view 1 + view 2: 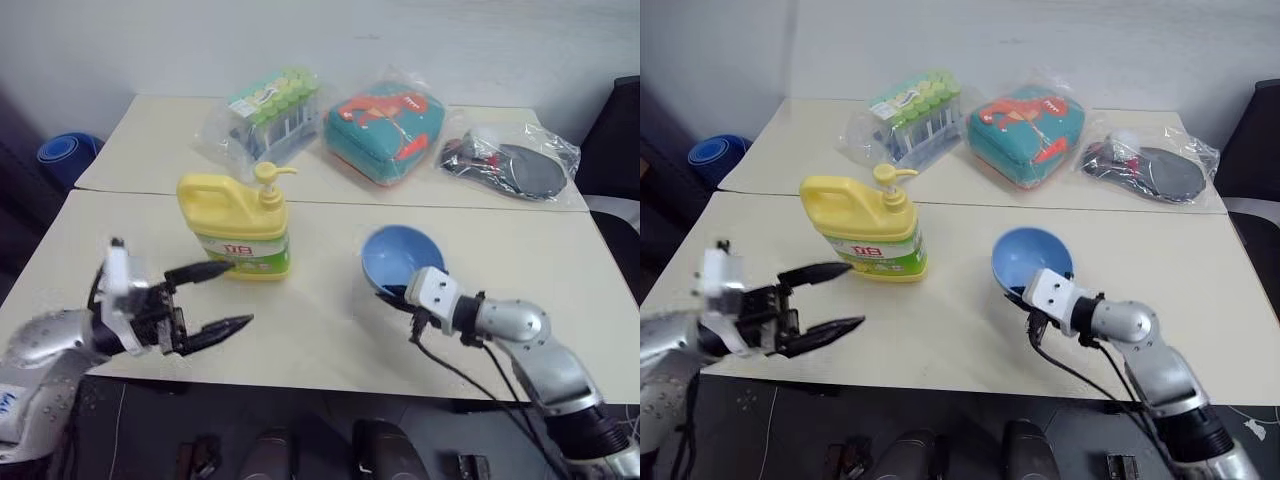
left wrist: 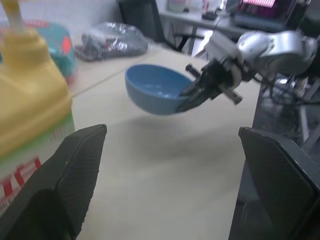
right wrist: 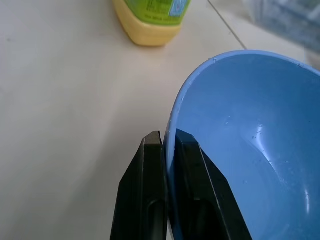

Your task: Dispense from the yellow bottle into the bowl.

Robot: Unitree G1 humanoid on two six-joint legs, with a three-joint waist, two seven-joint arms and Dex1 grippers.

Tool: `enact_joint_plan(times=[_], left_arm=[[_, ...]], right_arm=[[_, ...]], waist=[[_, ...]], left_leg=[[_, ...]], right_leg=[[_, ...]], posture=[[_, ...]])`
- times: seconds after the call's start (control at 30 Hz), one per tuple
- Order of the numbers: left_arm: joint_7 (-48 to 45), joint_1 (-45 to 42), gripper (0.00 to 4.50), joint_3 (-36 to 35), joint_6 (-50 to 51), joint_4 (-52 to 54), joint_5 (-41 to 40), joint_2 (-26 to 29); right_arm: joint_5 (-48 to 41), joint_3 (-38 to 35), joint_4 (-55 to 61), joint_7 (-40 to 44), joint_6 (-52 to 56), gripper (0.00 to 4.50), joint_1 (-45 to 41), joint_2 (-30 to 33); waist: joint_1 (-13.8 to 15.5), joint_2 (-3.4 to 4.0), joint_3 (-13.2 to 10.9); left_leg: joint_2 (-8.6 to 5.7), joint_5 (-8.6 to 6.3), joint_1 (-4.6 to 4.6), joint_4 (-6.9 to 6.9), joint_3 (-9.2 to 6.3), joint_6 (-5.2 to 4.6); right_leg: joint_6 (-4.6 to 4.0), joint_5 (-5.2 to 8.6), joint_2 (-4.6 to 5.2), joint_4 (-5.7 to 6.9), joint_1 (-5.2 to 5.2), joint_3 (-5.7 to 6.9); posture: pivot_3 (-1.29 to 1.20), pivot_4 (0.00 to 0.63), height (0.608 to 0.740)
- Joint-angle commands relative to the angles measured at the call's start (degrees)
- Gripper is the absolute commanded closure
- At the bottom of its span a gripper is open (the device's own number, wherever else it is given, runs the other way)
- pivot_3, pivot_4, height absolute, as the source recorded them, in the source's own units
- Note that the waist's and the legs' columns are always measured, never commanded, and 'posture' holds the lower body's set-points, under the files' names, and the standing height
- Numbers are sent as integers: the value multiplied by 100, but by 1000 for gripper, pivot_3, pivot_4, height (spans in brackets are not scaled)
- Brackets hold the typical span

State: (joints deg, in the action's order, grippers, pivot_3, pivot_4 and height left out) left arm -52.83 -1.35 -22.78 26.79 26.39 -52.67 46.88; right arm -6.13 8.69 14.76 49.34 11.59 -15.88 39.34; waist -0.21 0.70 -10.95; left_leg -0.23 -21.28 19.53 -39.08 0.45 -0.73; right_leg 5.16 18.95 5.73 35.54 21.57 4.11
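I have the right gripper (image 3: 167,137) pinching the bowl (image 1: 400,258) rim, seemingly lifted; left gripper (image 1: 222,298) spread, yellow bottle (image 1: 238,228) unpumped.

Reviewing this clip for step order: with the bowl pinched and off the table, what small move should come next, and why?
Probably carry the bowl toward the yellow bottle, under its pump spout. The right gripper is shut on the bowl's rim and holds it tilted above the table, while the open left gripper hovers beside the bottle.

One yellow bottle (image 1: 235,226); one bowl (image 1: 400,259); three bagged packs (image 1: 268,113); two tables (image 1: 560,270).
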Motion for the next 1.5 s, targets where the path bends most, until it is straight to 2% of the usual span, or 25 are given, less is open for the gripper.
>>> enact_joint_plan(times=[0.03,0.1,0.23,0.37,0.5,0.7,0.9,1.07,1.33,1.5], left_arm=[[624,-951,187,-271,511,-11,-764,228],[1139,-1796,627,-27,739,-305,-670,226],[1669,-3413,1867,976,856,-1004,281,-58],[1867,-4228,3146,1664,711,-1473,992,-635],[1806,-4608,4433,2019,372,-1988,1714,-961],[1885,-4725,4474,2084,715,-2111,1959,-1176],[1992,-4711,4474,2089,1302,-2036,2082,-1114],[2051,-4889,4474,1774,1447,-1963,1880,-1249],[2024,-4931,4474,1644,1600,-1826,1948,-1088],[2009,-4718,4474,1829,1668,-1705,2159,-925]], right_arm=[[-272,-143,177,405,271,4497,-824,187],[-404,-54,54,690,620,4500,-1377,231],[-461,238,-322,1123,1093,4500,-2489,124],[-422,588,-661,1403,1360,4500,-3193,-94],[-390,767,-987,1517,1383,4500,-3664,-414],[-324,873,-1352,1489,1551,4500,-4155,-804],[-308,878,-1492,1510,1704,4500,-4420,-1013],[-350,895,-1429,1657,1863,4500,-4450,-1004],[-332,934,-1366,1754,2022,4500,-4408,-1011],[-382,936,-1298,1754,2127,4500,-4459,-1083]], waist=[[-1,-2,-2],[-2,-2,-2],[10,-4,-3],[1,-9,0],[-45,-12,0],[-145,-14,-1],[-140,-14,-1],[-139,-14,-1],[-142,-14,-1],[-143,-14,-1]], left_leg=[[0,2,1,-1,-1,1],[-1,2,1,-1,-3,1],[-4,8,17,-5,-14,5],[-9,7,53,-10,-16,4],[-12,10,163,-57,-18,3],[-19,11,194,-92,-10,2],[-17,34,187,-101,-8,12],[-17,34,188,-97,-8,12],[-18,34,188,-95,-7,12],[-18,34,188,-95,-7,12]], right_leg=[[0,0,0,0,0,0],[1,-1,-2,-1,0,4],[7,-4,-13,12,2,22],[11,-6,-17,12,33,34],[19,-10,-25,47,137,52],[20,-11,-11,101,180,92],[21,-12,-2,130,181,40],[21,-12,-3,131,184,33],[21,-12,-3,131,187,32],[21,-12,-4,132,189,31]], posture=[[0,150,740],[0,150,740],[0,150,740],[0,150,740],[0,150,740],[0,150,740],[0,150,740],[0,150,740],[0,150,740],[0,150,740]])
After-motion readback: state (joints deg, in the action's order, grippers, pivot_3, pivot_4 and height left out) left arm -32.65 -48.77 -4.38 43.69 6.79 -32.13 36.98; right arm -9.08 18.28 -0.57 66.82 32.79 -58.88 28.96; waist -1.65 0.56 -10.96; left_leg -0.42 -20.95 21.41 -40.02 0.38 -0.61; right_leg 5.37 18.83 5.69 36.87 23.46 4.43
